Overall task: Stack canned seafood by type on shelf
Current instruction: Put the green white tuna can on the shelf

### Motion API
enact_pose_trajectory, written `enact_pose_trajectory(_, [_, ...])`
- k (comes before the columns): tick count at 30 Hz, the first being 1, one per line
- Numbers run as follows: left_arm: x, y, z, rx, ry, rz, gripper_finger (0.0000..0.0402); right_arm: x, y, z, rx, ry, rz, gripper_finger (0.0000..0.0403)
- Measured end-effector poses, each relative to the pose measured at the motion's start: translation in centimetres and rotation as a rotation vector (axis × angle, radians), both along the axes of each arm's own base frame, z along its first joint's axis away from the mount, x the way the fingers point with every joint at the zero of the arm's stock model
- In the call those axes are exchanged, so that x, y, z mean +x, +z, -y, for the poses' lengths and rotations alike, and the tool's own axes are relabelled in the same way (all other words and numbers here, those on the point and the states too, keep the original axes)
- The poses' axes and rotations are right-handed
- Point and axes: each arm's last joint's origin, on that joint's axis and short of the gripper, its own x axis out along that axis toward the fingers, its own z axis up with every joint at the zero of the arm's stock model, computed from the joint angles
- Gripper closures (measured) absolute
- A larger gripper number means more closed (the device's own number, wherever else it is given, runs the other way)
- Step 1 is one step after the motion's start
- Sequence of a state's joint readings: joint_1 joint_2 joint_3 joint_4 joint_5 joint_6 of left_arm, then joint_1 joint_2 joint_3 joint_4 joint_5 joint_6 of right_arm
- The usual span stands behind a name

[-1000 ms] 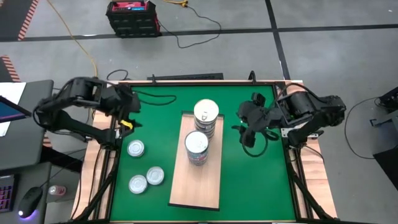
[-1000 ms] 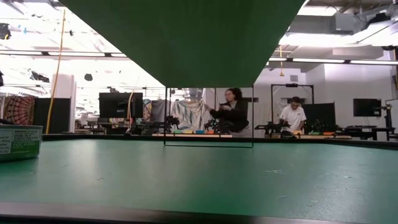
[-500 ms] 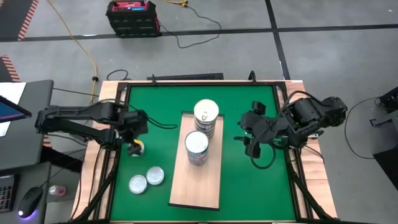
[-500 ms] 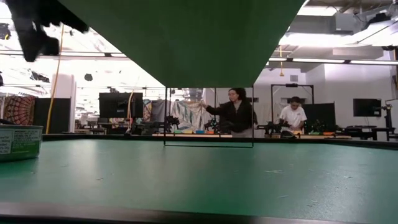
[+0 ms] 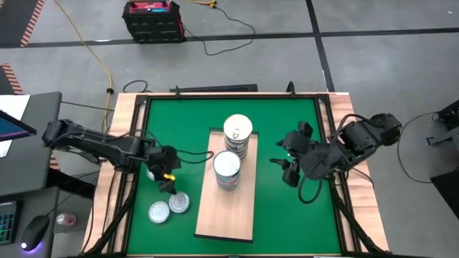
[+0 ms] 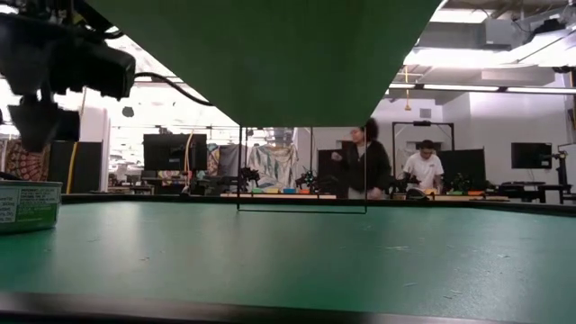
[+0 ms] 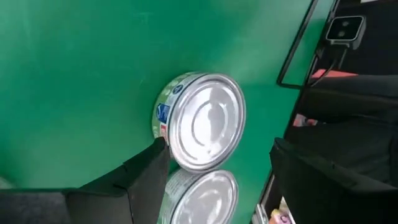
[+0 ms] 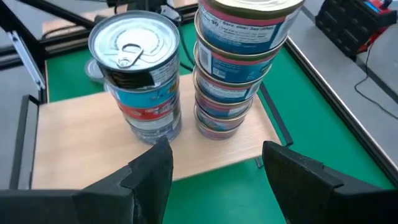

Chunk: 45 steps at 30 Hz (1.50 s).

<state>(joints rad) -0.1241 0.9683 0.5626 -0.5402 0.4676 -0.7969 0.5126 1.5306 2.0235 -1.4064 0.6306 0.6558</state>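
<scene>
The shelf (image 5: 226,208) is a pale wooden board on the green mat. It bears two stacks of canned seafood: a taller far stack (image 5: 237,132) (image 8: 242,68) and a near stack (image 5: 226,170) (image 8: 135,74). Three loose silver-topped cans (image 5: 178,203) (image 5: 158,211) lie on the mat left of the shelf. My left gripper (image 5: 168,182) (image 7: 221,149) hangs open just above them, tilted down, and two of the cans (image 7: 208,121) (image 7: 204,198) show between its fingers. My right gripper (image 5: 290,169) (image 8: 217,162) is open in the air right of the shelf, facing the stacks.
A black rail (image 5: 133,193) and the wooden rim run along the table's left side, close to my left arm. In the low view a green-labelled can (image 6: 27,205) stands at the left. People are at benches in the room beyond.
My left gripper has come down steeply from beside the table's far left, moving toward the near edge and rolling as it sank, until it hangs over the loose cans. My right gripper has drifted a little toward the near edge. No can has moved.
</scene>
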Motion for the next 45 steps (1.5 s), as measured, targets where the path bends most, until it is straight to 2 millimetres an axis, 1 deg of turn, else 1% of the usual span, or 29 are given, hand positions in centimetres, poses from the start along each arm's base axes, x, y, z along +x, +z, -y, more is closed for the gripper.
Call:
enact_pose_trajectory(3, [-0.1, -0.8, 0.5, 0.016, 0.008, 0.013, 0.0136, 0.4, -0.3, -0.3, 0.012, -0.016, -0.001, 0.0127])
enact_pose_trajectory(10, [-0.4, -2.0, 0.8, 0.16, 0.049, 0.033, 0.0136, 2.0, -1.5, -1.2, -0.008, -0.022, -0.031, 0.0127])
enact_pose_trajectory(14, [-0.7, -3.2, 0.8, 0.15, 0.081, 0.017, 0.014, 2.7, -1.8, -1.5, -0.008, -0.019, -0.025, 0.0127])
enact_pose_trajectory(21, [-0.6, -3.9, 0.9, 0.112, 0.103, 0.077, 0.0183, 2.7, -1.6, -1.5, -0.009, -0.027, -0.006, 0.0127])
enact_pose_trajectory(26, [-0.7, -4.3, 1.2, 0.114, 0.072, 0.097, 0.021, 2.7, -1.6, -1.5, -0.011, -0.029, -0.004, 0.0127])
enact_pose_trajectory(29, [-0.8, -4.3, 1.6, 0.149, 0.038, 0.117, 0.0218, 2.7, -1.6, -1.5, -0.012, -0.03, -0.004, 0.0127])
enact_pose_trajectory(35, [-1.0, -4.4, 2.1, 0.268, 0.072, 0.144, 0.0234, 2.7, -1.6, -1.5, -0.007, -0.036, -0.001, 0.0127])
enact_pose_trajectory(39, [-1.4, -4.8, 1.9, 0.325, 0.087, 0.091, 0.0263, 2.8, -1.6, -1.5, -0.006, -0.037, 0.001, 0.0127])
enact_pose_trajectory(41, [-1.4, -5.0, 2.0, 0.303, 0.066, 0.076, 0.0282, 2.8, -1.6, -1.5, -0.006, -0.037, 0.002, 0.0127])
enact_pose_trajectory(45, [-1.3, -4.7, 2.3, 0.194, 0.018, 0.083, 0.0314, 2.8, -1.6, -1.4, -0.004, -0.044, 0.002, 0.0127])
